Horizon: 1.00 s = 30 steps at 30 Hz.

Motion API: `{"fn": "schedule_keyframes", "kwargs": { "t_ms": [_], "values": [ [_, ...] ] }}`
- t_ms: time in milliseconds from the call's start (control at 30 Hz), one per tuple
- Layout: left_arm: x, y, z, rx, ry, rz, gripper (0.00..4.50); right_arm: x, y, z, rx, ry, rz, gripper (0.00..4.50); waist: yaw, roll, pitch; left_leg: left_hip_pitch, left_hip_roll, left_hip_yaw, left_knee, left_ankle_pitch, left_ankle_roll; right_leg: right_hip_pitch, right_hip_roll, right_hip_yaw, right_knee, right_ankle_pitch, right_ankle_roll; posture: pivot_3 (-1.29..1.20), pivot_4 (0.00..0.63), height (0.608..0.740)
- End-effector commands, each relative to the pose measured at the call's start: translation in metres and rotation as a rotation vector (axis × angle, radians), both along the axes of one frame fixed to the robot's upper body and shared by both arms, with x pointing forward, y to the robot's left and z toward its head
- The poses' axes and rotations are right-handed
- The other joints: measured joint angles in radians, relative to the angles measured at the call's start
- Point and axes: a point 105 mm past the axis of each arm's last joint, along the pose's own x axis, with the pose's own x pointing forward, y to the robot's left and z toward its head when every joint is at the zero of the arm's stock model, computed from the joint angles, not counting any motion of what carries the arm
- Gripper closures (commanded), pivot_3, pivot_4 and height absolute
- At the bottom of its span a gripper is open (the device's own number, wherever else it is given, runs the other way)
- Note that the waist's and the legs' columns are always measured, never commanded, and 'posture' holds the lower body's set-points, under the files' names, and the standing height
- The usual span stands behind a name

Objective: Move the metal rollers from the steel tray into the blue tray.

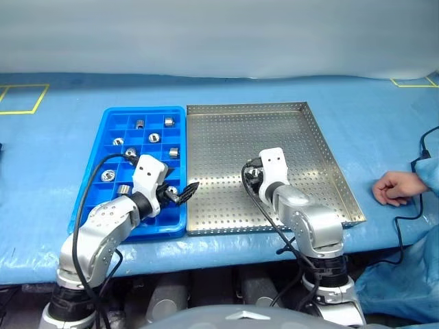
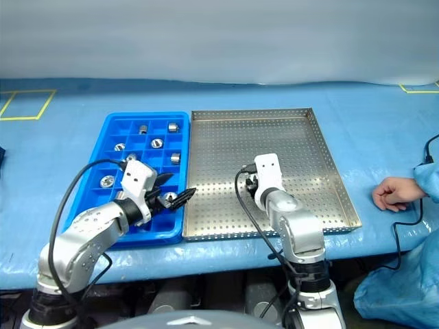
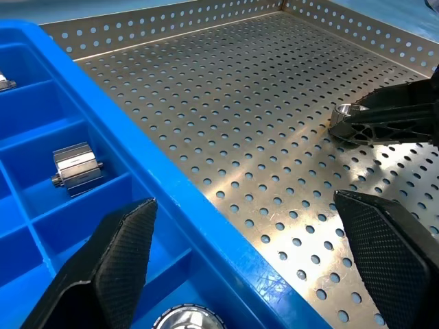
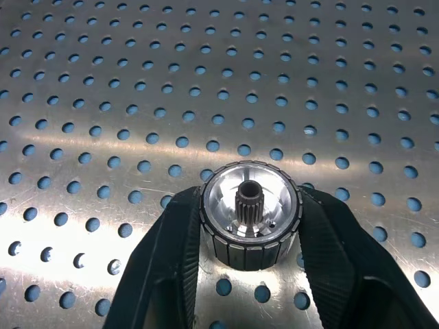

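The metal rollers are nearly all across already: about ten sit singly in compartments of the blue tray (image 1: 110, 122), which lies on the blue-covered table (image 1: 68, 147) just left of the steel tray (image 1: 322, 147), the two rims touching along their long sides. The steel tray's perforated floor is otherwise bare, so the one roller (image 4: 250, 214) remaining on it, in the near middle, is the whole of the job that is left (as far as these views show). That roller stands on end, its axis upright and its toothed centre post facing up, and the right tool (image 4: 250, 236) has closed on it, one black finger pressed to each side of the ribbed rim, with the roller seemingly resting on the floor of the tray. The coming move runs leftward: the blue tray lies to the left of the held roller, across open perforated floor and over the two low rims where the trays meet, which the roller must be lifted clear of. The left tool (image 3: 240, 274) hangs with fingers wide and nothing between them over the near right edge of the blue tray, so it stands between the held roller and the near free compartments. A person's hand (image 1: 394, 187) rests on the table well off to the right, out of the path.
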Motion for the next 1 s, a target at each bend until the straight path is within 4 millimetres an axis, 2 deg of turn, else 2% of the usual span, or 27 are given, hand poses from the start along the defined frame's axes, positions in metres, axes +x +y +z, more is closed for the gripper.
{"fn": "schedule_keyframes", "kwargs": {
  "t_ms": [33,200,367,433,567,733,1000],
  "values": [
    [-0.005,0.004,0.014,-0.015,-0.056,0.031,0.00,0.005,0.018,0.022,0.029,-0.088,0.095,2.82,0.004,0.000,0.000,0.000,0.000,0.000,0.000,0.000,0.000,0.000,0.000,0.000,0.000,0.000,0.000,0.06,0.150,0.740],
    [-0.015,0.016,0.014,-0.019,-0.057,0.111,0.00,0.012,0.036,0.034,0.032,-0.129,0.158,2.82,0.021,0.000,0.000,0.000,0.000,-0.001,0.000,0.000,0.000,0.000,0.000,-0.001,0.001,0.000,0.000,0.15,0.150,0.740],
    [-0.028,0.032,0.014,-0.003,-0.054,0.202,0.00,0.009,0.083,0.072,0.137,-0.259,0.382,2.82,0.045,0.000,0.000,0.000,0.000,-0.001,-0.001,0.000,0.000,0.000,0.000,-0.001,0.000,0.000,0.000,0.22,0.150,0.740],
    [-0.033,0.039,0.013,0.014,-0.048,0.243,0.00,0.002,0.103,0.079,0.147,-0.266,0.497,2.82,0.053,0.000,0.000,0.001,0.000,-0.001,-0.001,0.000,0.000,0.000,0.000,-0.001,0.001,0.000,0.000,0.24,0.150,0.740],
    [-0.043,0.054,0.010,0.039,-0.038,0.327,0.00,0.001,0.133,0.074,0.157,-0.241,0.614,2.82,0.075,0.000,0.000,0.001,0.000,-0.002,-0.002,0.000,-0.001,0.001,0.000,-0.002,0.000,-0.001,-0.001,0.30,0.150,0.740],
    [-0.052,0.056,0.010,0.030,-0.036,0.373,0.00,0.006,0.159,0.068,0.161,-0.239,0.687,2.82,0.114,0.000,0.000,0.002,0.000,-0.003,-0.002,0.001,-0.002,-0.001,0.000,-0.003,0.000,-0.003,-0.004,0.35,0.150,0.740],
    [-0.056,0.053,0.007,0.030,-0.026,0.395,0.00,0.017,0.177,0.067,0.165,-0.250,0.735,2.82,0.151,0.000,0.000,0.002,0.000,-0.006,-0.003,0.003,-0.006,-0.002,0.001,-0.006,0.000,-0.003,-0.005,0.41,0.150,0.740]
  ]
}}
